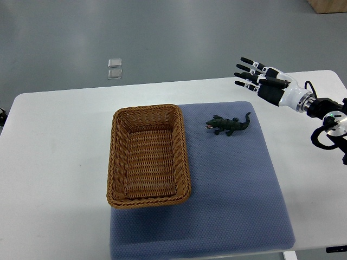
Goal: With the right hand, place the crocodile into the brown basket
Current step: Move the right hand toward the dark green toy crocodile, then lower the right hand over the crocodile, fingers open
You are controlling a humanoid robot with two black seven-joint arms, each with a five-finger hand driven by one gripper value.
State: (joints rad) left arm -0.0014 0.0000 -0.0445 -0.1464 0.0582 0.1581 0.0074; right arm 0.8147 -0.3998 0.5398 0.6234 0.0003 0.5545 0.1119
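Observation:
A small dark green toy crocodile (228,125) lies on the blue mat (233,184), its head pointing left toward the brown wicker basket (117,162). The basket stands upright and holds nothing, a short gap left of the toy. My right hand (250,74) hovers above the table's far right part, up and to the right of the crocodile, with its fingers spread and holding nothing. Its arm comes in from the right edge. A small part of the left arm shows at the left edge.
The white table (59,151) carries the mat and basket. Two small clear square objects (114,69) lie on the grey floor beyond the table's far edge. A wooden corner (328,5) shows at the top right.

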